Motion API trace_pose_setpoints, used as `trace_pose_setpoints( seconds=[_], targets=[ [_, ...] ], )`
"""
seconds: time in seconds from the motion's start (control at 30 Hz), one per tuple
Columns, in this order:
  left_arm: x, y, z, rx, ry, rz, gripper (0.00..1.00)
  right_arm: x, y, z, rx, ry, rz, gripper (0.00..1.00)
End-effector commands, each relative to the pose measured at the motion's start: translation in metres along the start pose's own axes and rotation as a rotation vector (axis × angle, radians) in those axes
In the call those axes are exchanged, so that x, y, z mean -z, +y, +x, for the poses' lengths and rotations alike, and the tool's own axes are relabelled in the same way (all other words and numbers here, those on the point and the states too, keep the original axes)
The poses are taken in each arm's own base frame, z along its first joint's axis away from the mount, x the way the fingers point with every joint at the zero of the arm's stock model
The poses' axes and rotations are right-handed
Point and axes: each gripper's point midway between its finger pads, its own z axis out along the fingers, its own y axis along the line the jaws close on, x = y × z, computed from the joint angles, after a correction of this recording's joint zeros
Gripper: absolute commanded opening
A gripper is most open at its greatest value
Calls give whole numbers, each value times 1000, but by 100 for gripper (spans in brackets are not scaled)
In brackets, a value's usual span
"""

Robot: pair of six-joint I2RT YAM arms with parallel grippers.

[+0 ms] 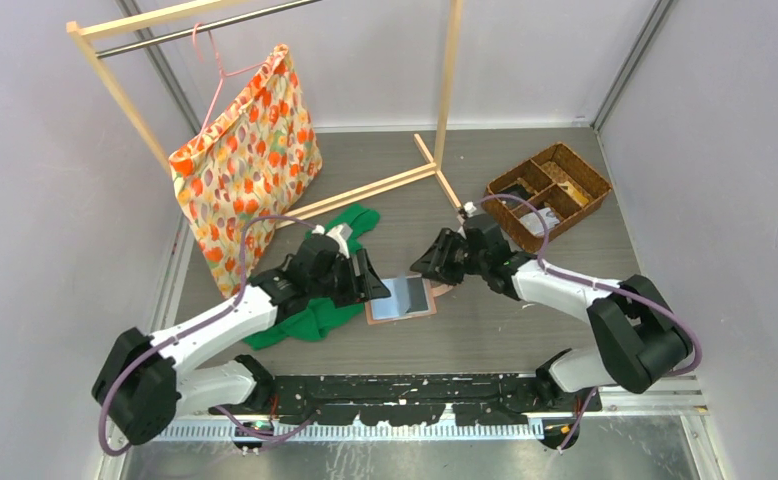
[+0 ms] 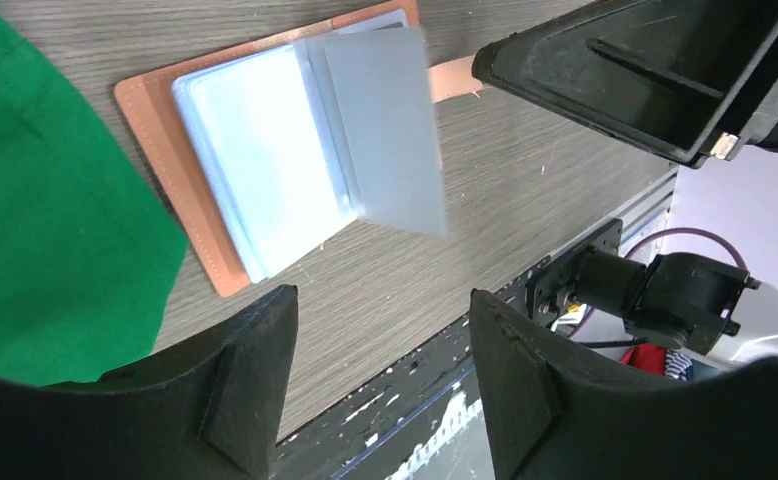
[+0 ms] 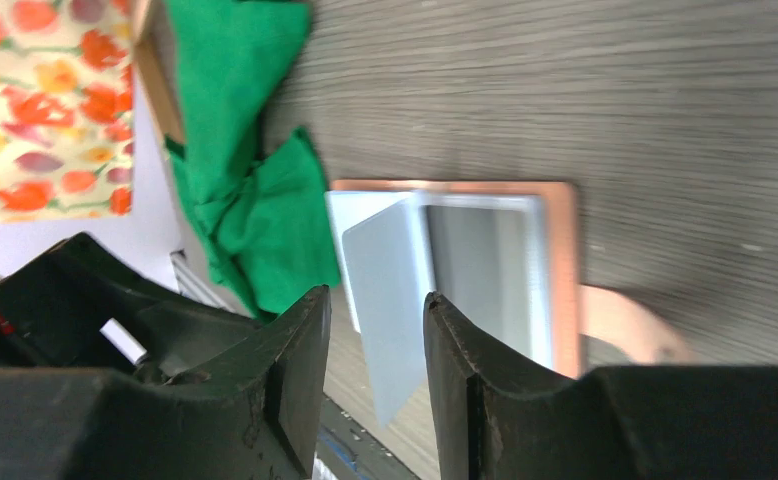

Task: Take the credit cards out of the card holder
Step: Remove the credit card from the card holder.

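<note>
Where the card holder [image 1: 402, 298] lies: spread open and flat on the wood-grain table [image 1: 465, 340] between the two grippers, with its pale pockets up and its snap tab [image 2: 455, 75] on the right arm's side.
Sleeve page: one pale plastic page of the holder tilts up from its middle, its free end jutting past the holder's edge; slightly blurred.
Left gripper [image 2: 385, 380]: jaws parted with nothing between them, hovering above the table by the holder's left side.
Right gripper [image 3: 375, 300]: jaws parted; the sleeve page shows through the gap, and the left wrist view shows the fingers clear of it.
Green cloth [image 1: 315, 310]: crumpled just beside the holder, under the left arm.
Wicker basket [image 1: 548, 190]: far right, well apart.
</note>
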Motion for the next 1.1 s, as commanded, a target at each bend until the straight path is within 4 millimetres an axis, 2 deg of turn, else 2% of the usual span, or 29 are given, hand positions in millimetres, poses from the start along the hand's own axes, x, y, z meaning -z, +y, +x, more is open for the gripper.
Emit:
trace_pose_setpoints(
  seconds=[0.0, 0.03, 0.1, 0.23, 0.37, 0.57, 0.7, 0.8, 0.93, 1.07],
  targets=[
    [-10, -46, -19, 2, -19, 141, 64, 4, -37, 6, -30, 13, 75, 44],
    [-11, -57, -22, -3, -34, 189, 64, 4, -39, 8, -35, 19, 73, 43],
    [-14, -65, -25, 2, -39, 221, 64, 3, -37, 11, -44, 29, 52, 42],
    [-17, -66, -26, 1, -36, 222, 64, 2, -29, 14, -49, 38, 3, 40],
    [-16, -61, -22, 4, -32, 216, 64, -2, -28, 21, -40, 65, -3, 41],
    [-16, -55, -18, 14, -31, 201, 64, -9, -40, 23, -38, 59, 41, 44],
    [-23, -33, -12, 37, -16, 114, 64, -14, -51, 27, -37, 69, 70, 44],
    [-25, -28, -8, 46, -1, 106, 64, -18, -55, 36, -34, 94, 76, 44],
    [-24, -24, -6, 48, 0, 98, 64, -23, -47, 50, -2, 118, 73, 44],
    [-26, -20, -1, 47, 18, 92, 64, -18, -36, 41, 7, 60, 57, 44]
  ],
)
